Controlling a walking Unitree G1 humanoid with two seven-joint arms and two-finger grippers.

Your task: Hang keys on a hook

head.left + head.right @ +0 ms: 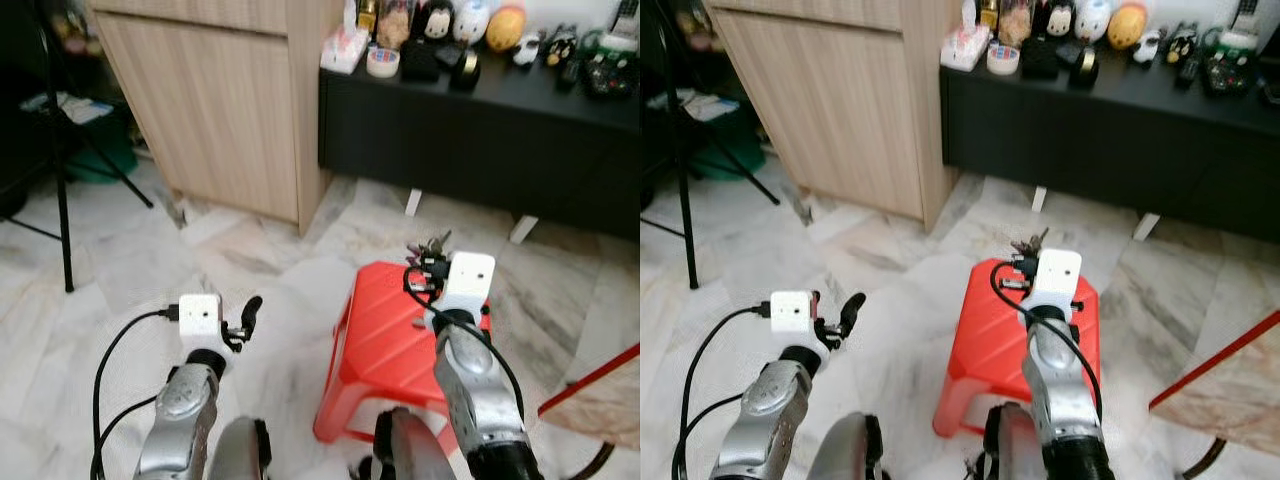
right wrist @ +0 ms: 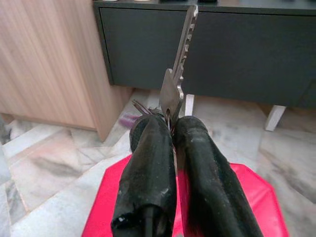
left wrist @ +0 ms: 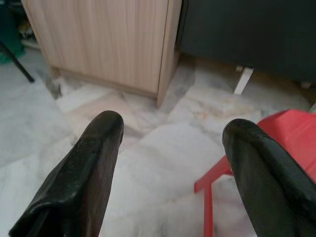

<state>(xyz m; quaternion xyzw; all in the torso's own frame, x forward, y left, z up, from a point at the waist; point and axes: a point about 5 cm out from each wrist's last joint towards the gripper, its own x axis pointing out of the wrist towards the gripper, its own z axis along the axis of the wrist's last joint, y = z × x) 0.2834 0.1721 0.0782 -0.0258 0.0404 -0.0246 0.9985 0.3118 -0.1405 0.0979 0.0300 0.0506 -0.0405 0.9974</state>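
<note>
My right gripper [image 2: 170,131] is shut on a bunch of keys [image 2: 177,74]; one long silver key sticks up past the fingertips, and more keys [image 1: 428,247] bunch at the fingers. It hovers above the far edge of a red plastic stool [image 1: 385,330]. My left gripper [image 3: 170,133] is open with nothing between its fingers [image 3: 89,163], held low over the marble floor to the left of the stool [image 3: 276,133]. No hook can be made out.
A light wooden cabinet [image 1: 225,90] stands ahead on the left. A black low sideboard [image 1: 480,130] with toys and a tape roll [image 1: 382,62] stands ahead on the right. A chair leg [image 1: 62,180] is at the left, and a red-edged board [image 1: 600,385] at the right.
</note>
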